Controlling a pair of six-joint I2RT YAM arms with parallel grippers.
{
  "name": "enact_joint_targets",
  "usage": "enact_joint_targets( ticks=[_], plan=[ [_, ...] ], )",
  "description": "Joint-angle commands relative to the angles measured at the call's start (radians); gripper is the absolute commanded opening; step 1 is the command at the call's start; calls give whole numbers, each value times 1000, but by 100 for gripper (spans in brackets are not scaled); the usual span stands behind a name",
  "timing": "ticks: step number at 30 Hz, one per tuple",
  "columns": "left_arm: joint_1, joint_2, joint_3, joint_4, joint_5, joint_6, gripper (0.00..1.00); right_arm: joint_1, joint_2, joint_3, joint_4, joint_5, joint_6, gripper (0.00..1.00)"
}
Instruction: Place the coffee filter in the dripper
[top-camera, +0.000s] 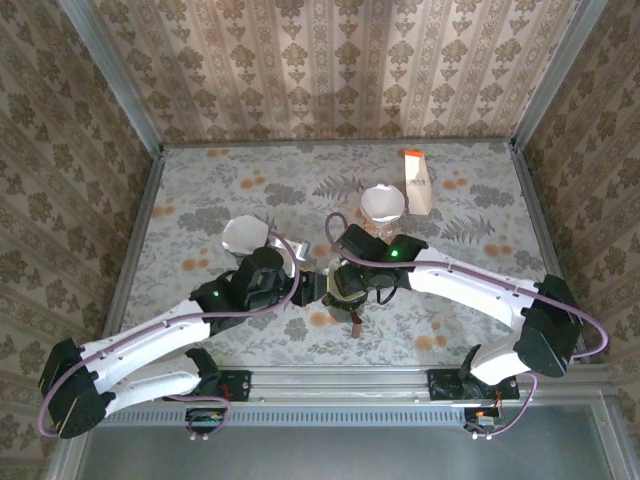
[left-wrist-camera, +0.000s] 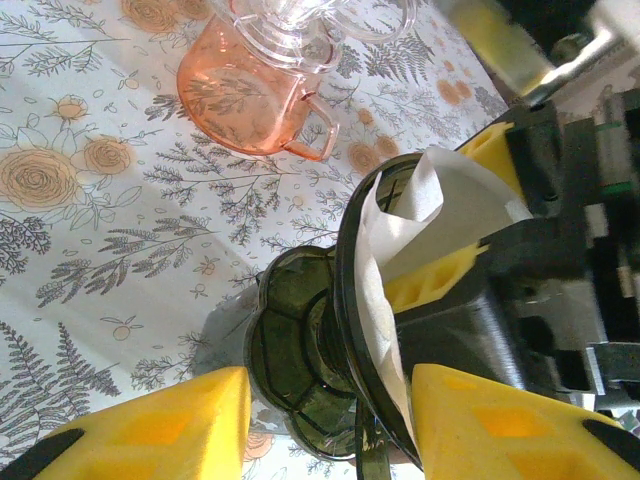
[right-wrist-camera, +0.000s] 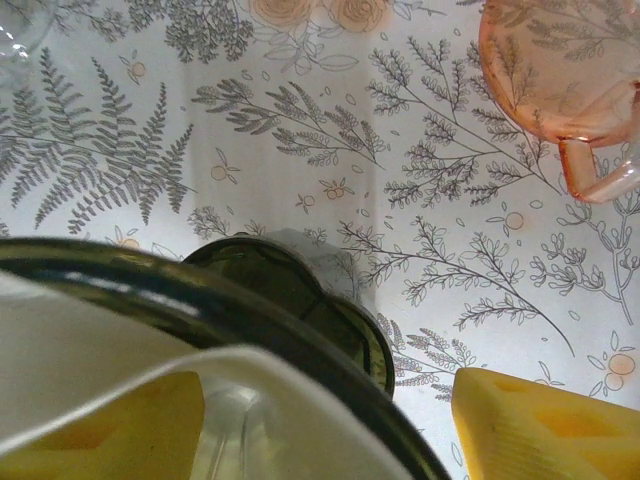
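Note:
The dark green dripper (left-wrist-camera: 300, 340) stands upright above the table, mouth up. My left gripper (left-wrist-camera: 330, 420) has its yellow fingers (left-wrist-camera: 150, 430) against the dripper's base and rim, part open. The white coffee filter (left-wrist-camera: 440, 200) sits in the dripper's mouth, partly sticking out. My right gripper (right-wrist-camera: 325, 420) stands open across the dripper's rim (right-wrist-camera: 300, 350): one finger is inside behind the filter (right-wrist-camera: 120, 330), the other is outside and clear of the wall. In the top view both grippers (top-camera: 312, 287) (top-camera: 345, 288) meet at the dripper (top-camera: 350, 305) in the near middle of the table.
A pink glass cup (left-wrist-camera: 240, 100) (right-wrist-camera: 550, 70) with a clear dripper (left-wrist-camera: 300, 25) on it stands just beyond, at mid-table (top-camera: 383, 205). A white box with an orange top (top-camera: 416, 180) lies at the back right. A clear glass piece (top-camera: 245, 235) sits left of centre.

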Motion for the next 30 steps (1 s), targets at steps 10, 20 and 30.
enact_joint_targets(
  ticks=[10, 20, 30],
  plan=[
    [0, 4, -17, 11, 10, -16, 48, -8, -150, -7, -88, 63, 25, 69],
    [1, 9, -18, 12, 10, -16, 47, -8, -194, -56, -96, 75, 44, 63],
    [0, 12, -15, 13, 13, -18, 48, -9, -215, -34, -74, 96, 10, 63]
  ],
)
